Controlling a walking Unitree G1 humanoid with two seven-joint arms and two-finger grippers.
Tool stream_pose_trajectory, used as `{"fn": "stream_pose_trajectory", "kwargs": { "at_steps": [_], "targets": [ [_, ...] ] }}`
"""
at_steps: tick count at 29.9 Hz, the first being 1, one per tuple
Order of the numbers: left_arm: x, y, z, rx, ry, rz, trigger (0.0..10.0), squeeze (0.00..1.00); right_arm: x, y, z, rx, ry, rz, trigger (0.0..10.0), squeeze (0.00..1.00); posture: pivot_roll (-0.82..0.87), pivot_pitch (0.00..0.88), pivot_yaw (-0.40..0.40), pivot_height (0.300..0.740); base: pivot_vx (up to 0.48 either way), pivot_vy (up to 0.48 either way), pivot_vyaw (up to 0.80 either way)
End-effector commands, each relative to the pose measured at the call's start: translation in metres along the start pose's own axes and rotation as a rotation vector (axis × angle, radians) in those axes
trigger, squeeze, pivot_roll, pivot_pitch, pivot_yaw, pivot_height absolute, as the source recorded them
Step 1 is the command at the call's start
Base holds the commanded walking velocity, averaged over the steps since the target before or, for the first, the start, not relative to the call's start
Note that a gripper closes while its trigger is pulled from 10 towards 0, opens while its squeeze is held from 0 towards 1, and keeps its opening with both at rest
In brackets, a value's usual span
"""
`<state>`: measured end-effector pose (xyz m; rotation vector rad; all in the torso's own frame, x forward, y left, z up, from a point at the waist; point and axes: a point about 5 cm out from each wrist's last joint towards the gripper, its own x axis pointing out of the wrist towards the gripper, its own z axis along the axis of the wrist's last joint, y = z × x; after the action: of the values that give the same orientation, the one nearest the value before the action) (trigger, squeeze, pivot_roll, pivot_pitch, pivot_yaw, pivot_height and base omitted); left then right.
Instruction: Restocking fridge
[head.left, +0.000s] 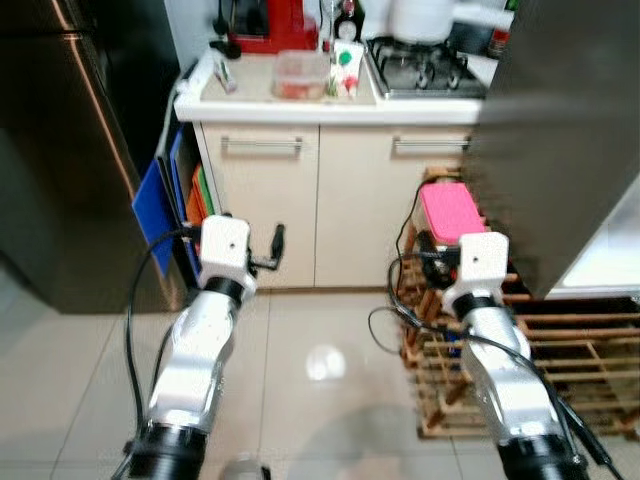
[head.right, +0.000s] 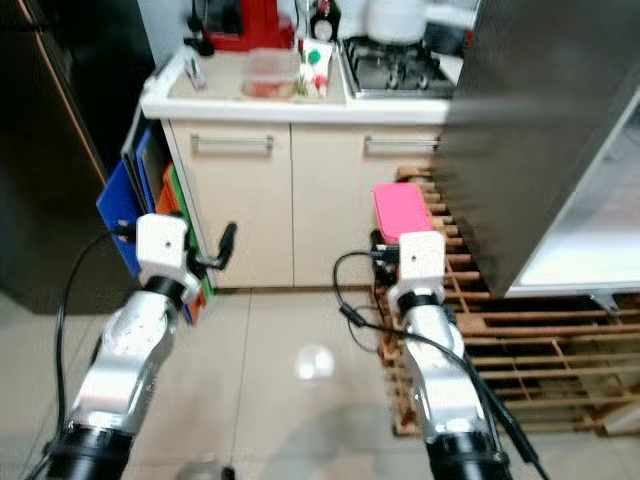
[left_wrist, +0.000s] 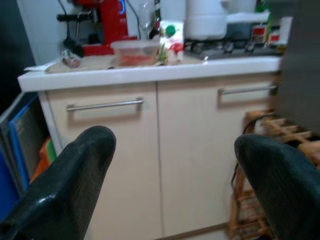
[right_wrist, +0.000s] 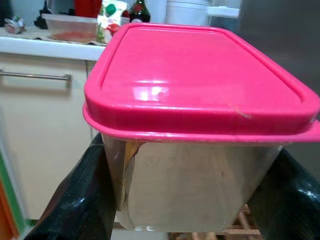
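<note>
Leftmost, the left tool (head.left: 277, 243) hangs empty, its black fingers (left_wrist: 75, 180) spread wide, level with the cream cabinet doors (head.left: 262, 205). Behind, on the white desk (head.left: 290, 106), sit a red appliance (head.left: 278, 27), a clear plastic tub (head.left: 300, 74) and a small carton (head.left: 346, 68) whose print is unreadable. Rightward, the right tool (right_wrist: 190, 200) clamps a clear box with a pink lid (right_wrist: 200, 85) above the wooden rack (head.left: 560, 350), beside the grey fridge door (head.left: 560, 130).
</note>
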<state>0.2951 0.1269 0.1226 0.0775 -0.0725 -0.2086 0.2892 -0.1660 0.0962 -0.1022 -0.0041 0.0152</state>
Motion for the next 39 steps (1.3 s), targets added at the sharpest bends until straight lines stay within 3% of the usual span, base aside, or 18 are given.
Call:
{"fn": "stream_pose_trajectory", "kwargs": {
  "at_steps": [1,14,28,39],
  "targets": [
    [0.0002,0.003,0.0028,0.018,-0.015,-0.004,10.0,0.0,0.0039,0.0037,0.0048,0.0,-0.019,0.016,0.0,0.0,-0.01,0.0,-0.019,0.74,0.0,-0.48,0.0],
    [0.0031,0.002,0.0044,0.033,-0.034,-0.017,10.0,0.0,0.0063,0.0047,0.0034,-0.002,-0.019,0.027,0.0,0.0,-0.01,0.0,-0.02,0.74,0.0,-0.48,0.0],
    [0.0026,0.0005,0.0023,0.034,-0.027,-0.02,10.0,0.0,0.0044,0.0053,0.0009,-0.002,-0.014,0.028,0.0,0.0,-0.01,0.0,-0.014,0.74,0.0,0.0,0.0],
    [0.0038,0.0043,-0.0006,0.038,-0.002,0.008,10.0,0.0,0.005,0.0085,0.001,0.0,-0.012,0.04,0.0,0.0,-0.01,0.0,-0.008,0.74,0.0,-0.479,0.0]
  ]
}}
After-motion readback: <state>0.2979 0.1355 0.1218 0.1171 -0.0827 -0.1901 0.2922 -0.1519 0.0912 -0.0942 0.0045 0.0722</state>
